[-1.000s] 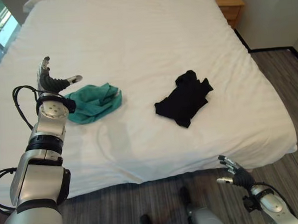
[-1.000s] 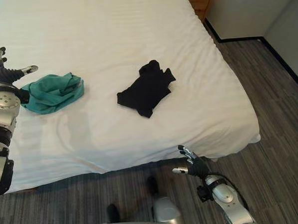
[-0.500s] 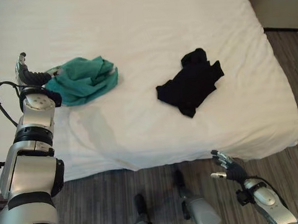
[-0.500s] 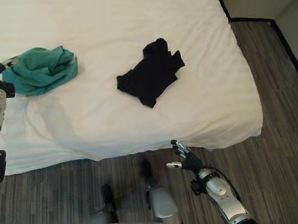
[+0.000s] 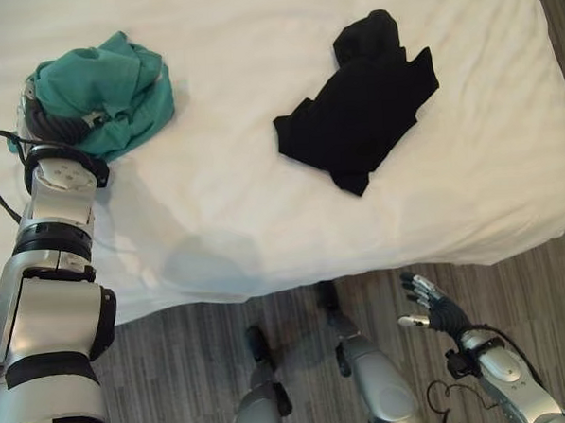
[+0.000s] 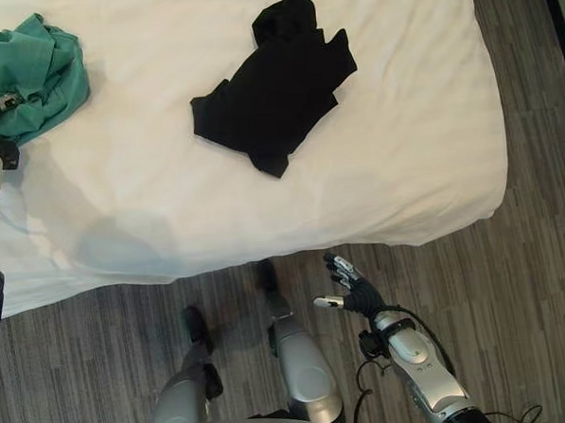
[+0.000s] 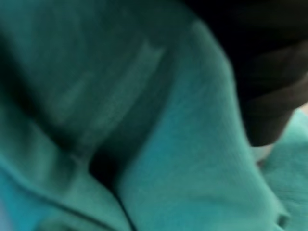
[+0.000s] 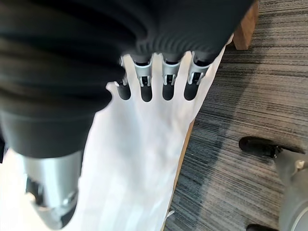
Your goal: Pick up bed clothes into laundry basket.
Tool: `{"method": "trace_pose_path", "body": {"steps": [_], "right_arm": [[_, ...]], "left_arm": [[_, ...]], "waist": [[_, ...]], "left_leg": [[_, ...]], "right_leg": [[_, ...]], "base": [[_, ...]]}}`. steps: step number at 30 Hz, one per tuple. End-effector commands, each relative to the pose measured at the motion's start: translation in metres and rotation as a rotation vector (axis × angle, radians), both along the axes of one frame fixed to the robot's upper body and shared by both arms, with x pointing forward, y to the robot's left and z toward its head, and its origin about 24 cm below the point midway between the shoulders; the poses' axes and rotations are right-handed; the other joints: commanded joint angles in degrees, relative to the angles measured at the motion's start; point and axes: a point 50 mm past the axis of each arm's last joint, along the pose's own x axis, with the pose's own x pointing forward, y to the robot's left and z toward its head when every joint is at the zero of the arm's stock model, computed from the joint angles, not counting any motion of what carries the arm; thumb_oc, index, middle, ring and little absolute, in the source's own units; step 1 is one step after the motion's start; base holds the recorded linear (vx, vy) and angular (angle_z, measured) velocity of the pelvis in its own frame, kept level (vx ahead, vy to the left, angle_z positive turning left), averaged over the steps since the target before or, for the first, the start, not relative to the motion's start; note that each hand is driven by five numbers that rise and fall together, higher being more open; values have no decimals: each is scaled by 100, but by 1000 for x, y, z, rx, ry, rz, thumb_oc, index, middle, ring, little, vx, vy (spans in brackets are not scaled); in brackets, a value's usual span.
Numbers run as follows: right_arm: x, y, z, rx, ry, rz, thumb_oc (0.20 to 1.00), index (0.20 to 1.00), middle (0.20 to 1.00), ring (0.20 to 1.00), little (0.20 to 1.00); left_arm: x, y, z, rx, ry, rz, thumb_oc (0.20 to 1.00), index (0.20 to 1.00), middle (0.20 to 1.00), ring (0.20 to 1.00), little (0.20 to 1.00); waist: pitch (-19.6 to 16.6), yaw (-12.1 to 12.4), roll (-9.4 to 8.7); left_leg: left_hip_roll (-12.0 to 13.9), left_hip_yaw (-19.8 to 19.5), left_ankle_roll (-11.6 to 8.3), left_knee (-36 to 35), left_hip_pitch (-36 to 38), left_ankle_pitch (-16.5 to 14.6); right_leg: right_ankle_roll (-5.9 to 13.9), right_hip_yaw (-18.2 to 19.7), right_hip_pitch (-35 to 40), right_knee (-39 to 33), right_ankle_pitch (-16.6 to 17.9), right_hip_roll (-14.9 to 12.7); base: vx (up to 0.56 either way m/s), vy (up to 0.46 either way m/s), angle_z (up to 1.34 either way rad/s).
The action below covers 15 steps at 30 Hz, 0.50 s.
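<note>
Left hand [image 5: 58, 124] buried in teal garment [image 5: 105, 88]; right hand [image 5: 432, 308] low, fingers spread.

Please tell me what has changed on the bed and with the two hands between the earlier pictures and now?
The left hand has gone down from beside the teal garment into it; its fingers are buried in the cloth, so a grip cannot be confirmed. The garment looks more bunched than before. The camera has tilted down, so the whole scene shifted. The black garment stays as it lay on the bed, and the right hand stays open over the floor.
</note>
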Motion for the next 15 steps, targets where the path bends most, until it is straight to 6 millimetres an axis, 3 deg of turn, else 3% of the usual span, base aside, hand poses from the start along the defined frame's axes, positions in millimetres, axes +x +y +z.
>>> {"method": "trace_pose_path", "body": {"steps": [1,2,3,4,6,7,8,9,12,14,15], "right_arm": [[3,-5,8,13,-57,-17,1000,1000,1000,1000,1000],[3,-6,7,2,-56,-10,1000,1000,1000,1000,1000],[4,-6,7,2,-57,-9,1000,1000,1000,1000,1000],[6,-7,9,-5,-63,-11,1000,1000,1000,1000,1000],[7,-7,9,-4,-64,-12,1000,1000,1000,1000,1000],[8,-8,9,-9,-65,-16,1000,1000,1000,1000,1000],[11,-10,11,-12,-83,-43,1000,1000,1000,1000,1000],[11,-10,11,-14,-82,-41,1000,1000,1000,1000,1000],[19,-17,15,-57,-113,-91,1000,1000,1000,1000,1000],[25,-30,25,-124,-163,-142,1000,1000,1000,1000,1000],[33,-52,44,-194,-243,-218,1000,1000,1000,1000,1000]], "left_arm": [[14,-26,2,4,-15,-141,200,200,200,200,200],[20,-43,14,4,-83,-218,200,200,200,200,200],[20,-43,14,4,-83,-218,200,200,200,200,200],[22,-66,34,-7,-218,-320,200,200,200,200,200],[21,-75,40,-18,-268,-364,200,200,200,200,200],[18,-88,51,-14,-346,-428,200,200,200,200,200],[3,-118,57,-134,-549,-634,200,200,200,200,200],[3,-118,56,-135,-548,-632,200,200,200,200,200],[-20,-134,26,-390,-656,-858,200,200,200,200,200],[-42,-134,6,-398,-655,-905,200,200,200,200,200],[-62,-129,-26,-486,-629,-924,200,200,200,200,200]], "waist": [[-308,0,-11],[-328,16,29],[-334,12,20],[-347,57,61],[-355,83,76],[-360,109,85],[-335,233,134],[-350,217,135],[-322,355,172],[-309,440,179],[-291,549,161]], "left_leg": [[-56,-79,7,40,83,162],[-55,-90,10,40,174,109],[-62,-89,9,40,154,135],[-62,-118,9,40,225,98],[-65,-139,14,40,242,92],[-76,-160,16,40,236,118],[-92,-242,24,40,260,107],[-98,-243,23,40,240,132],[-150,-367,46,40,214,156],[-172,-422,62,40,235,158],[-186,-467,84,40,266,147]], "right_leg": [[550,113,148,68,0,-194],[544,99,227,68,-48,-195],[541,102,206,68,-28,-202],[540,75,284,68,-66,-208],[537,64,315,68,-71,-217],[530,48,313,68,-62,-226],[523,-33,385,68,-98,-248],[521,-32,366,68,-79,-254],[493,-129,424,68,-87,-290],[479,-157,482,68,-94,-306],[465,-194,549,68,-114,-321]], "base": [[30,17,-1],[0,0,0],[0,0,0],[0,0,0],[-15,-6,0],[0,0,0],[-47,-27,0],[-32,-27,0],[-43,-13,3],[-49,4,7],[-29,13,9]]}}
